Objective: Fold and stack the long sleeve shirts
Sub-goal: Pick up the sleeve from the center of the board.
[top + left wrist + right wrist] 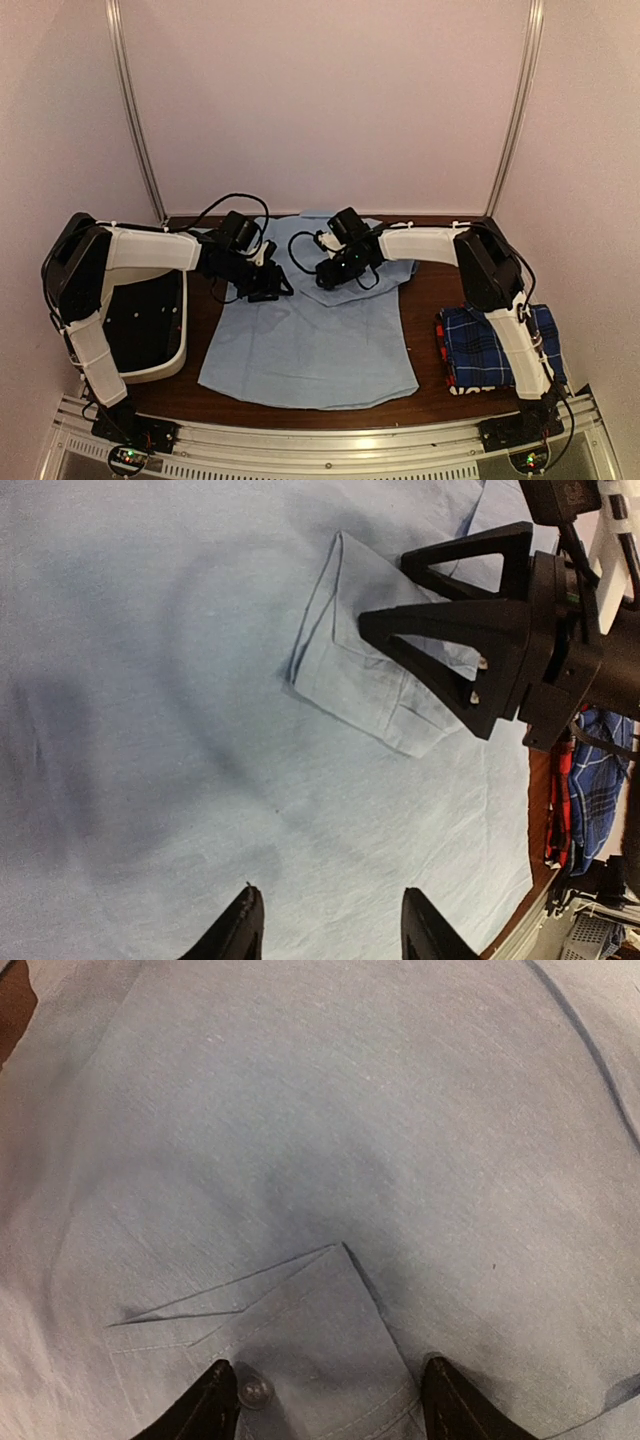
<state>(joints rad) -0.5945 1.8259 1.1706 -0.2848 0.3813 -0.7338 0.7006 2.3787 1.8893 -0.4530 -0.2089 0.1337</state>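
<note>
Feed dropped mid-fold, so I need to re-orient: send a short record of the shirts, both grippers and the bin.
light blue shirt: spread flat in the middle, body not folded yet
cuff: sleeve end laid over the shirt body, button showing
right gripper: open, fingers either side of the cuff
left gripper: open over plain shirt cloth, holding nothing
plaid shirt: folded, far right, red cloth beneath
bin: white, left of the blue shirt

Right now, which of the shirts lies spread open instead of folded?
The plain light blue shirt, spread flat in the middle. The blue plaid shirt near the right arm's base is a compact folded bundle.
</note>
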